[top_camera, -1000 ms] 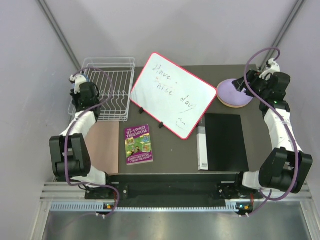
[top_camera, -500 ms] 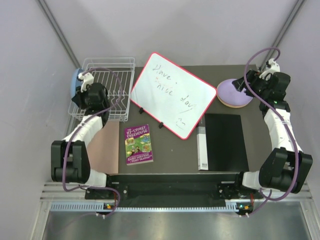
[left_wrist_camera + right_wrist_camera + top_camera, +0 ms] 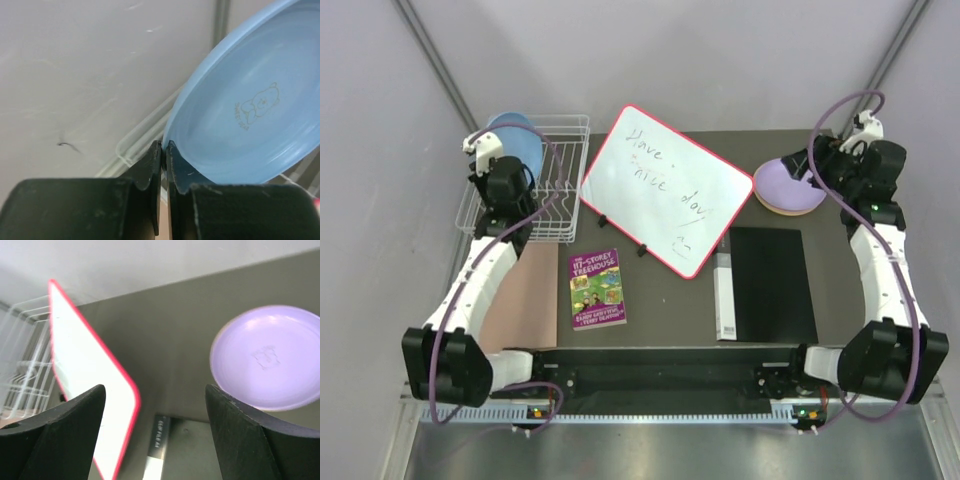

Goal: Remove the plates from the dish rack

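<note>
As its arm [image 3: 485, 265] stretches forward, the left tool [image 3: 163, 146] pinches a blue plate [image 3: 250, 115].

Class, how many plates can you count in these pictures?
3: a blue plate pinched by the left gripper above the rack, a lavender plate on an orange plate; more may hide beneath.

The left arm [image 3: 480, 275], white links with black joints and a looping purple cable, rises from its base at the near left and runs up the left side. Its elbow is bent outward and its wrist is lifted at the far end. The left gripper [image 3: 164, 148] has its two black fingers pressed together, pinching the rim of a round light-blue plastic plate [image 3: 250, 115]. The right arm [image 3: 880, 265] stretches up the right side, its wrist turned inward. The right gripper [image 3: 155, 390] hangs with its black fingers spread wide, holding nothing.
</note>
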Controlling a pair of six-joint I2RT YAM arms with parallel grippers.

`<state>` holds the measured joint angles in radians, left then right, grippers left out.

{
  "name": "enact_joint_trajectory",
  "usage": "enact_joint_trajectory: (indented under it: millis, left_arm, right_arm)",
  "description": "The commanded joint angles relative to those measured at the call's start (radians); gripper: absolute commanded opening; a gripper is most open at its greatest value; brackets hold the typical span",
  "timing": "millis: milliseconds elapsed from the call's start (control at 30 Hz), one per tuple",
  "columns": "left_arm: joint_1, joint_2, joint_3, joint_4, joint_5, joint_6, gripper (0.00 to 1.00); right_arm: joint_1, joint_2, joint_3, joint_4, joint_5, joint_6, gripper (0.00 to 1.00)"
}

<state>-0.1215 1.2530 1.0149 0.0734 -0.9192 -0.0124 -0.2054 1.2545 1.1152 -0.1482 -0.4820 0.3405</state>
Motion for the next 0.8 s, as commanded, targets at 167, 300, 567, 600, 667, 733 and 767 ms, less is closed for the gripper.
enact_joint_trajectory:
  millis: [167,300,567,600,667,733,767]
  left_arm:
    - [-0.035,-0.067,0.079,-0.212,0.669,-0.509,0.00]
    - [-0.140,-0.007,0.079,-0.131,0.816,-0.592,0.00]
    - [-0.319,0.089,0.103,-0.081,0.820,-0.630,0.00]
    - [-0.342,0.094,0.108,-0.083,0.816,-0.627,0.00]
    - [-0.357,0.105,0.120,-0.083,0.804,-0.624,0.00]
    - [-0.372,0.105,0.126,-0.083,0.804,-0.623,0.00]
    - [-0.380,0.103,0.128,-0.081,0.804,-0.621,0.00]
  right_arm:
    - [0.196,-0.044,0.058,0.133,-0.133,0.071,0.82]
    - [0.306,-0.029,0.044,0.209,-0.127,0.118,0.82]
    - [0.434,0.036,0.074,0.205,-0.058,0.104,0.83]
    - [0.454,0.042,0.075,0.197,-0.050,0.097,0.83]
    - [0.469,0.055,0.081,0.187,-0.024,0.089,0.83]
    - [0.491,0.075,0.089,0.165,-0.004,0.072,0.83]
    - [0.500,0.083,0.090,0.161,0.011,0.066,0.83]
